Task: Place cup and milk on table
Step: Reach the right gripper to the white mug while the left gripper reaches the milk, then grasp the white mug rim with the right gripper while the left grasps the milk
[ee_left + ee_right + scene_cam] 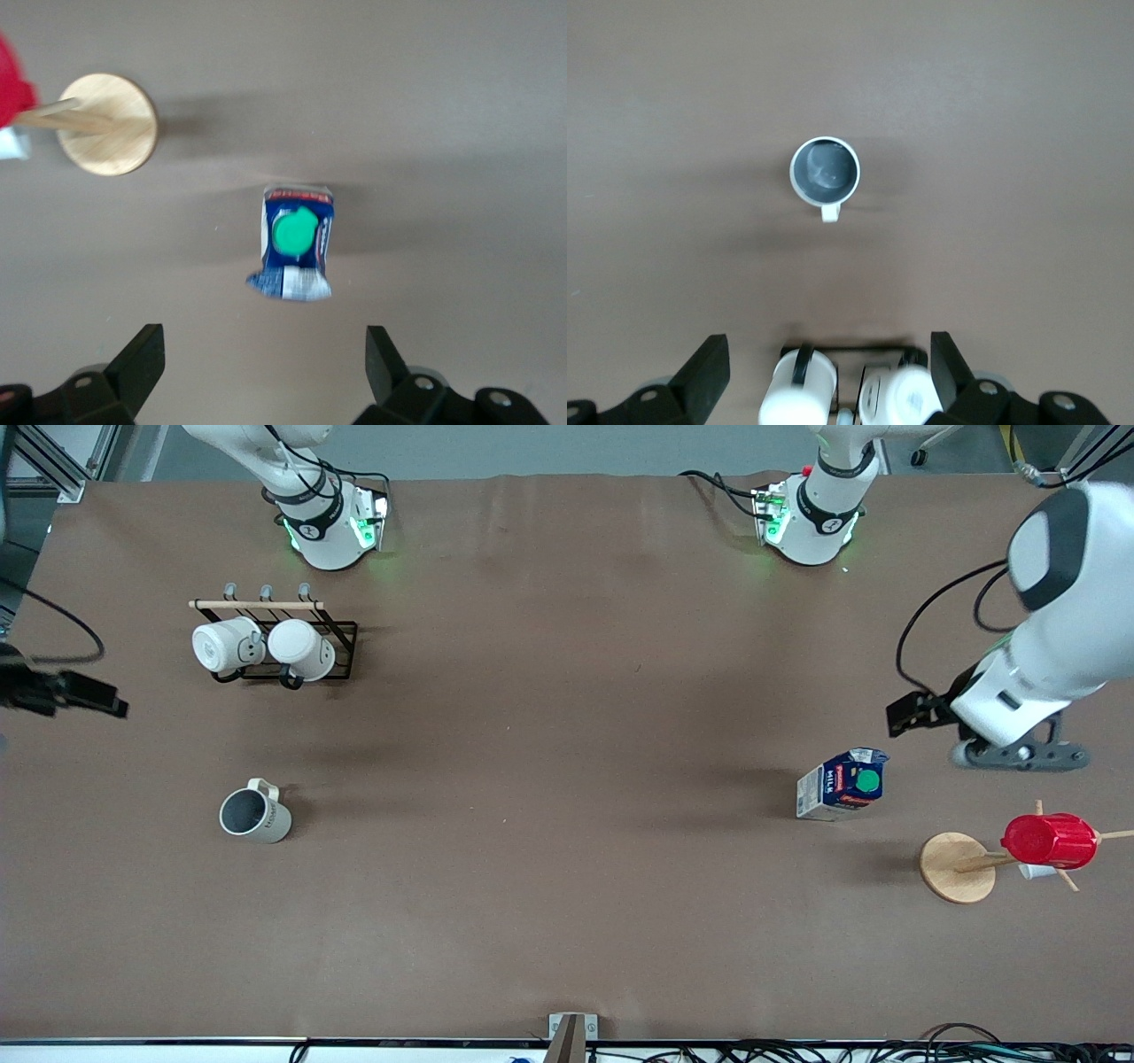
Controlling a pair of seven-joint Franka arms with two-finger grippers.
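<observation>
Not done yet: cup (255, 815) upright on desk (549, 797) toward right arm's end, milk (842, 784) toward left arm's; left gripper (264, 372) and right gripper (830, 376) aloft, fingers spread (holding nothing).

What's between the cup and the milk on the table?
Nothing: in the front view the table is bare brown covering from the cup to the milk. Both stand upright on it, at the arms' two ends.
</observation>
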